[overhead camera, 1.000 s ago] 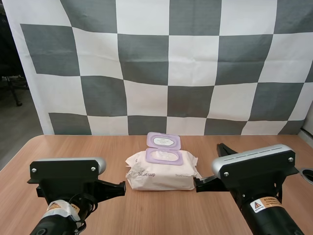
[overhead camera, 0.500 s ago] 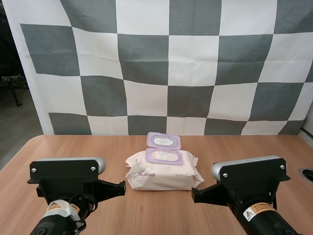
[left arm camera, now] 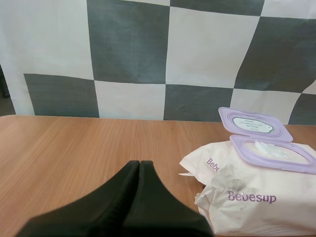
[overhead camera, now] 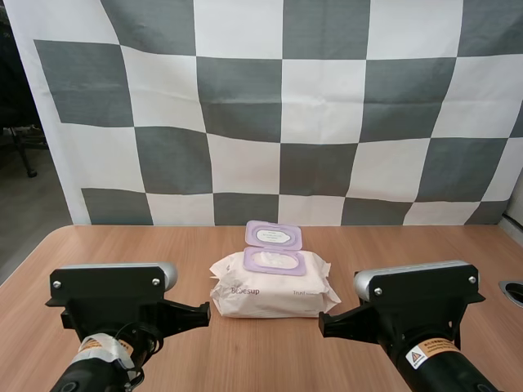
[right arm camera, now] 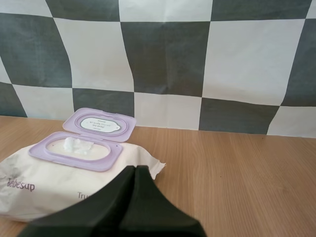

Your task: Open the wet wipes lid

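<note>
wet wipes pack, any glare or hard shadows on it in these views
High view: even, soft light; the wet wipes pack throws only a thin, faint shadow on the table along its near edge. Left wrist view: grey shading in the pack's creases, no glare. Right wrist view: the open lid is evenly lit, with no bright spots.

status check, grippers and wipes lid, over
Left gripper shut, empty, beside wet wipes pack. Right gripper shut, empty, opposite side. Lid flipped open. Nothing in the way.

Brown wooden table [overhead camera: 261,353]; small dark ring [overhead camera: 513,291] set at its right edge.
</note>
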Controlling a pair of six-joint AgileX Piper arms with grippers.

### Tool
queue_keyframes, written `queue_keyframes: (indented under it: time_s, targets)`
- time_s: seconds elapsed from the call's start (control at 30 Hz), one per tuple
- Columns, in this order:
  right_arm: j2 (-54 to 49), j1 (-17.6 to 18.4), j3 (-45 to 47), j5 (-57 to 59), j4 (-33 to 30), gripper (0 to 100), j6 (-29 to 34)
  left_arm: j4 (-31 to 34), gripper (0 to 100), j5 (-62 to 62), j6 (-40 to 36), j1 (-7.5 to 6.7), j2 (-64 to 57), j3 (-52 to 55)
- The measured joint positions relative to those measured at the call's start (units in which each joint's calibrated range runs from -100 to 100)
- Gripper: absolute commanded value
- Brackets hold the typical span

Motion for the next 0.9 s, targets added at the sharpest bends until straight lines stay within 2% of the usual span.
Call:
queue_keyframes:
  time_s: [0.27,0.5,0.9]
  targets:
    - [0.0,0.0,0.0,0.0,0.0,0,0.0,0.9,0,0.0,0.2,0.0,0.0,0.0]
    - [0.0,0.0,0.0,0.0,0.0,0,0.0,0.9,0,-0.1,4.4,0.0,0.0,0.0]
    - [0.0,0.0,0.0,0.0,0.0,0,0.0,0.9,0,-0.1,4.6,0.0,0.0,0.0]
